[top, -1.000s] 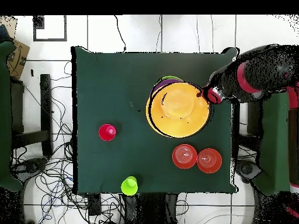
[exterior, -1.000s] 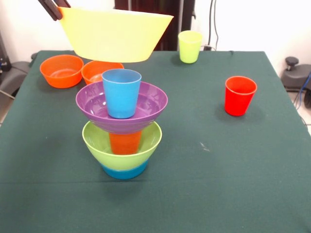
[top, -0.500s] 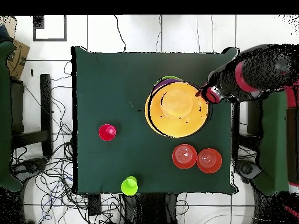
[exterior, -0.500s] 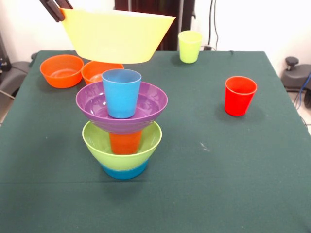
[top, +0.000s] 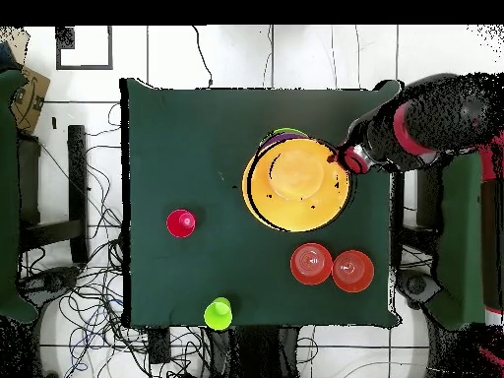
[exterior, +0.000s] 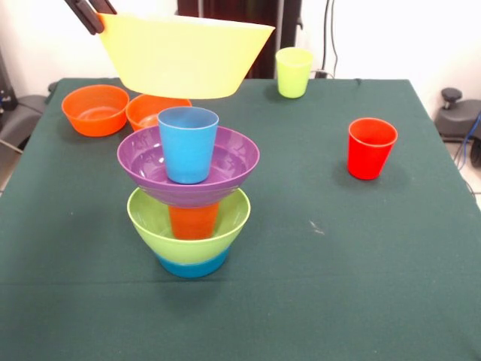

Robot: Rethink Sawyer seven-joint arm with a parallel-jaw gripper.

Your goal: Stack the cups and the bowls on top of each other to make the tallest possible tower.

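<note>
Gripping the yellow bowl (exterior: pixel 184 56) by its rim, the gripper (exterior: pixel 90 13) is needing to center it over the blue cup (exterior: pixel 187 143) and lower slowly.

Bowls (exterior: pixel 188 169) & cups (exterior: pixel 371 147): smooth, slightly glossy plastic; table (exterior: pixel 361 256) w/ matt dark green cloth.

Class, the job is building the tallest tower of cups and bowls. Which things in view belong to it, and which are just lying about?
Belonging:
tower
yellow bowl, shut in the gripper
two orange bowls
yellow-green cup
red cup

Lying about:
cables on the floor
cardboard box
</note>
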